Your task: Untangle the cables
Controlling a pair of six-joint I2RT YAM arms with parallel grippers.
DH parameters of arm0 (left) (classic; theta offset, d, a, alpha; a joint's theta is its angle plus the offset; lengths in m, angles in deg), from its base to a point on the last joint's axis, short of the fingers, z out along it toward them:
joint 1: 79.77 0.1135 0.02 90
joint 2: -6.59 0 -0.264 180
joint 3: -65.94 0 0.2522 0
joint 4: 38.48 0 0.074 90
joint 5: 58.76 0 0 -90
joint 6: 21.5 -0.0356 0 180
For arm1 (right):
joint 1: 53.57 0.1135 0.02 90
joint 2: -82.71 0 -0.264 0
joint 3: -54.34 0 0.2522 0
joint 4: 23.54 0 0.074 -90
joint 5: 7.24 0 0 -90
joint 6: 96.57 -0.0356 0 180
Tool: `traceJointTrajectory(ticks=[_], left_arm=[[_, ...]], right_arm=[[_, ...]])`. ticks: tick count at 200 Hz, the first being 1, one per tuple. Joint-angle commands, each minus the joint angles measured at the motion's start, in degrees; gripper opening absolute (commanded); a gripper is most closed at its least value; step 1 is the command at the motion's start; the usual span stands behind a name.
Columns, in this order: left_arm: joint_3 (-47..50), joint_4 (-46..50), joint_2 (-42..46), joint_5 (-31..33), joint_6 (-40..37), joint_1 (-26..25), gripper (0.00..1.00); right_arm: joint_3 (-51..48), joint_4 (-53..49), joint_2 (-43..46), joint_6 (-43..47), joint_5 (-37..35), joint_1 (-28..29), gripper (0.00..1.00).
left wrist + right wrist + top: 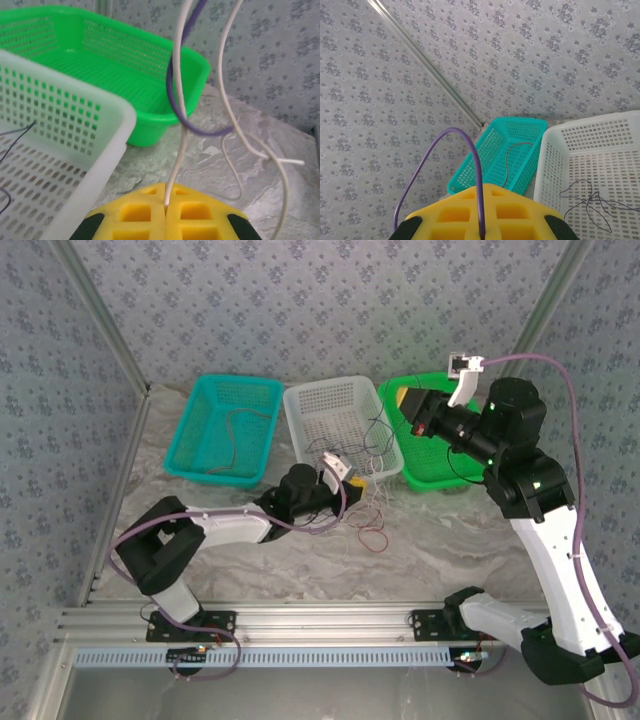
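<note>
Red, black, white cables [368, 502], hair-thin, tangled in loose curls.

The left gripper [165, 209] has its yellow jaws pressed together on a white cable [178, 125] that rises straight up. A purple cable [205, 133] hooks around it, and a second white cable [223, 90] curves beside them. On the marbled table [200, 175], a white basket [100, 105] holding dark cables [15, 135] sits beside a green basket [150, 107].

Floral grey-blue wallpaper [330, 300] is covering the upper frame, metal posts [100, 315] are slanting at both upper corners, and a marbled tabletop [430, 550] is spreading below.
</note>
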Motion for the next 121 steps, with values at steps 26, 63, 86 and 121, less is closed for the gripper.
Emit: traceJointTrajectory(ticks=[26, 63, 86, 121], left_arm=[[1.43, 6.99, -2.06, 6.39, 2.16, 0.15, 0.00], [2.87, 11.35, -3.52, 9.97, 2.62, 0.15, 0.00], [3.49, 11.61, -3.45, 10.07, 2.80, 0.11, 0.00], [3.84, 11.22, -2.14, 9.83, 2.70, 0.08, 0.00]], right_arm=[[7.76, -2.81, -1.05, 2.25, 0.73, -3.35, 0.00], [13.33, -3.66, -2.79, 2.97, 1.21, -4.92, 0.00], [15.16, -3.75, -4.26, 2.85, 2.04, -5.21, 0.00], [13.02, -1.20, -5.79, 2.70, 2.93, -5.35, 0.00]])
